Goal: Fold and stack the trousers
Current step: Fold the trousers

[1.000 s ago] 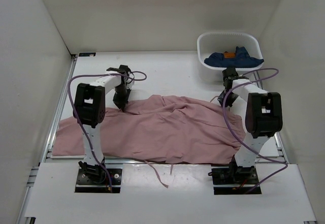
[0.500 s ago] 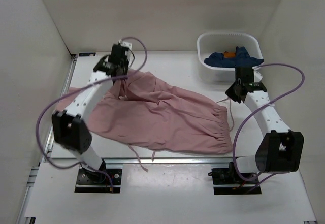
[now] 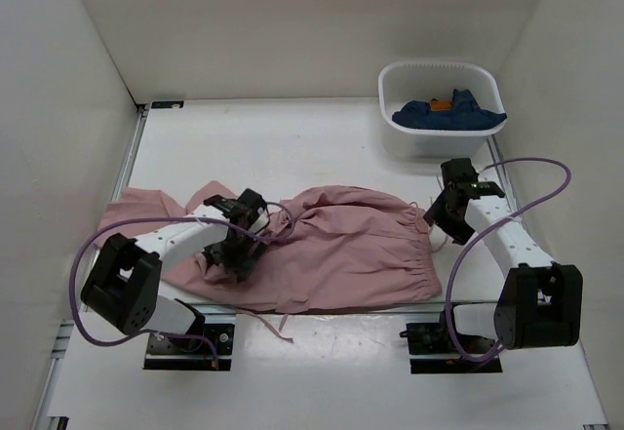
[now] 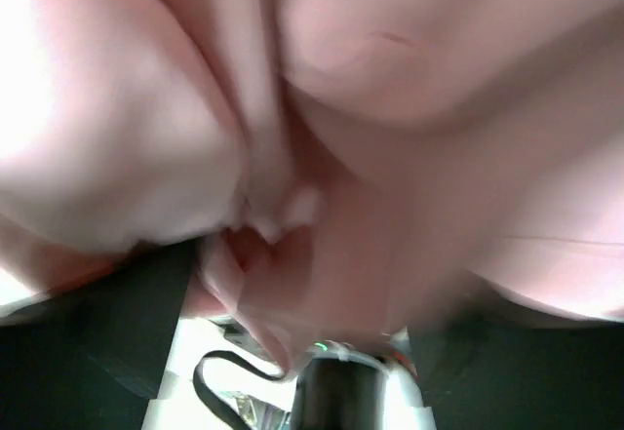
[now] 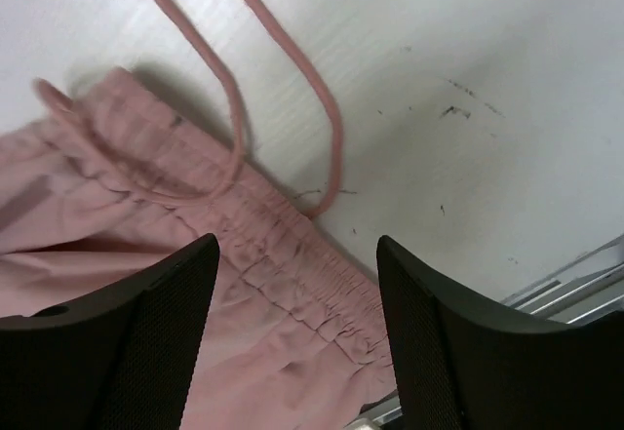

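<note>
Blurred pink trousers [image 4: 409,137] fill the left wrist view, swallowing the left gripper [image 3: 236,253]; its jaws are open and pinch no fabric. Drawstrings [image 5: 327,118] run off the right wrist view's top edge

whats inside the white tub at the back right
The white tub holds a crumpled dark blue garment with an orange patch. The garment covers the tub's floor, so anything under it is hidden.
</note>
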Tool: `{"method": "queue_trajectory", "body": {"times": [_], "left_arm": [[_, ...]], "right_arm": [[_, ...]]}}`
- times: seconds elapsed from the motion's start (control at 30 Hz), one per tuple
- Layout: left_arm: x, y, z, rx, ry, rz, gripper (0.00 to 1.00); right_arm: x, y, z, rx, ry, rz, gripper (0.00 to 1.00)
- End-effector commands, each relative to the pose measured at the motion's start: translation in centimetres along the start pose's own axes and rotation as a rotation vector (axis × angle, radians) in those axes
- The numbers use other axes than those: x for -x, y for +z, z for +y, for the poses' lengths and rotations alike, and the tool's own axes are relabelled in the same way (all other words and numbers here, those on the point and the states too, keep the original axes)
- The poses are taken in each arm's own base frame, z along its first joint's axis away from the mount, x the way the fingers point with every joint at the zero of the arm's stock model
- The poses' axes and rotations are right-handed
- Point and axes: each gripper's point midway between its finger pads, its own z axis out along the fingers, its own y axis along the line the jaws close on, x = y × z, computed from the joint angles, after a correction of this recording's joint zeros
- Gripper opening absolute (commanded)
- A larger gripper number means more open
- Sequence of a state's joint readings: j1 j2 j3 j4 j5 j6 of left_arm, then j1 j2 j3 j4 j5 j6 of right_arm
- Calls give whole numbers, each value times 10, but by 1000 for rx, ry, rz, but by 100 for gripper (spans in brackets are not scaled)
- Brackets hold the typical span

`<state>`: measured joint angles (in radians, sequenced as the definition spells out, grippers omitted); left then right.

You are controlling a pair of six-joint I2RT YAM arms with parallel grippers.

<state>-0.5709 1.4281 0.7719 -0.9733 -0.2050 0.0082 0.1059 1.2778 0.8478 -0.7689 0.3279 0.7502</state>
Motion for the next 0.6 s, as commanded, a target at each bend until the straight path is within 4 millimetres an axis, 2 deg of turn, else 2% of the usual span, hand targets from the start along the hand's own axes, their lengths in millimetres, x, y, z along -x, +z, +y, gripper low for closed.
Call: {"method": "queue_trajectory", "body": {"times": [0.0,0.07,0.1,0.13,0.2,0.23,0.27,0.3,0.37,0.4,0.43,0.47,0.57], "left_arm": [[49,-48,-10,-153,-70,-192,100],[72,-74,5,-189,-142,-289,100],[91,-96,10,-218,-162,-365,100],[101,-108,17,-220,-182,-423,100],[124,-126,40,-188,-235,-517,100],[130,-126,46,-174,-248,-522,100],[134,-116,48,-165,-249,-484,100],[134,-107,49,-153,-250,-453,100],[136,-87,55,-104,-256,-391,100],[135,-70,54,-99,-251,-329,100],[131,-58,52,-92,-247,-290,100],[126,-50,51,-87,-244,-258,100],[108,-26,42,-96,-231,-166,100]], "right_arm": [[45,-26,16,31,3,-128,71],[59,-33,26,48,-8,-149,72],[73,-36,38,66,-1,-168,72],[79,-36,45,83,-8,-173,72],[87,-32,64,106,-18,-157,73],[91,-29,74,127,-16,-155,73],[84,-18,86,143,-35,-109,73],[86,-18,98,170,-43,-101,73],[82,-9,114,198,-47,-65,73],[75,4,118,185,-57,-23,73],[73,5,130,219,-55,-2,73],[65,17,131,205,-63,38,73],[49,28,142,216,-57,114,80]]}}
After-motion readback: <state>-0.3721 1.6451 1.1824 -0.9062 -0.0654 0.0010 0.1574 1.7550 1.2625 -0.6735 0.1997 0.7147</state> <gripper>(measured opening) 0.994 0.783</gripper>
